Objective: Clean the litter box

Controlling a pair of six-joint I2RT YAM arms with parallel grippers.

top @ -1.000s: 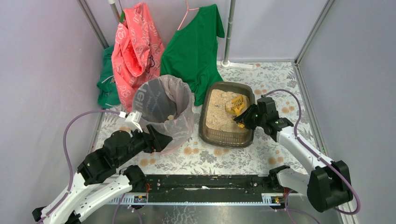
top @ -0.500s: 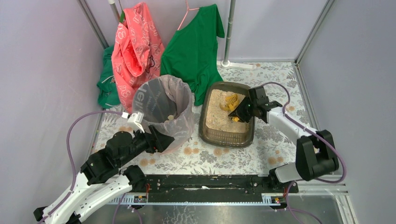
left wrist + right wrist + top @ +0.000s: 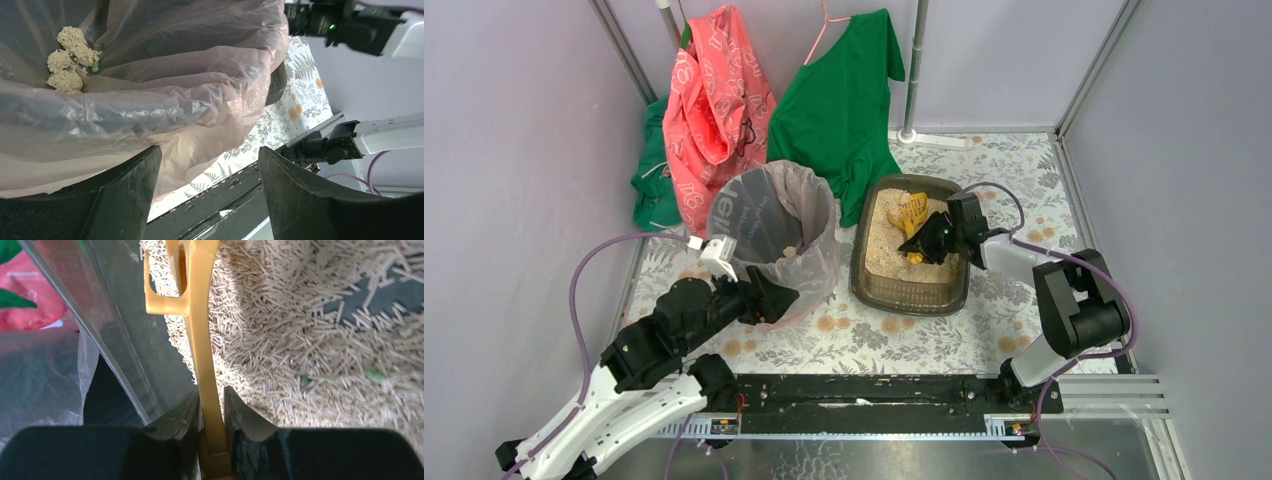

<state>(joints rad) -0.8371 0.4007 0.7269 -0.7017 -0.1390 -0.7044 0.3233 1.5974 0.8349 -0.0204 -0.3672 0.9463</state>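
The shallow, rectangular, dark brown-grey translucent plastic litter box (image 3: 911,297) sits right of the middle of the floral-covered table (image 3: 984,330), its long sides running toward the far edge. It holds beige litter of thin sticks (image 3: 300,320), heaped unevenly, with a dark patch of bare floor (image 3: 380,285) showing through and a small green fleck (image 3: 374,374) among the sticks. Just beside its left wall stands the round bin (image 3: 819,275) lined with a clear plastic bag (image 3: 175,75). At the bottom of the bin lie a few tan clumps (image 3: 67,60) (one has a speck of green against it).

The right gripper (image 3: 212,398) hangs over the box's far half. Its black fingers (image 3: 175,420) are pressed narrowly onto the flat handle of the small yellow slotted plastic scoop (image 3: 202,315), which lies over the litter close to the box's left wall.

The left gripper (image 3: 207,160) is at the bin's near side. Its fingers (image 3: 300,200) are spread wide and grip nothing. The bag's loose skirt drapes down by one of them, but whether it touches cannot be told.
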